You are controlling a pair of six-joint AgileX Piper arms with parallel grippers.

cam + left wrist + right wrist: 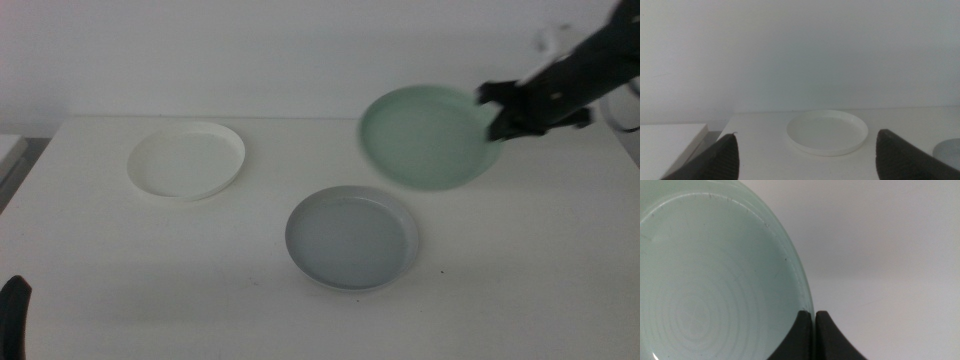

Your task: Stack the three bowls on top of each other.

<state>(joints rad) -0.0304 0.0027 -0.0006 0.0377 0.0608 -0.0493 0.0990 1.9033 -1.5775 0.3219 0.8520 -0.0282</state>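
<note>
Three bowls | right gripper (497,112) pinching green bowl (428,137) aloft | grey bowl (351,238), white bowl (187,160) on table | left gripper (805,156) wide

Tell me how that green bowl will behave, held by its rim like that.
The pale green bowl, pinched at its rim by the right gripper, keeps its shape, so probably stiff and light. Its smooth plastic and thin rim could let it slip or swing.
</note>
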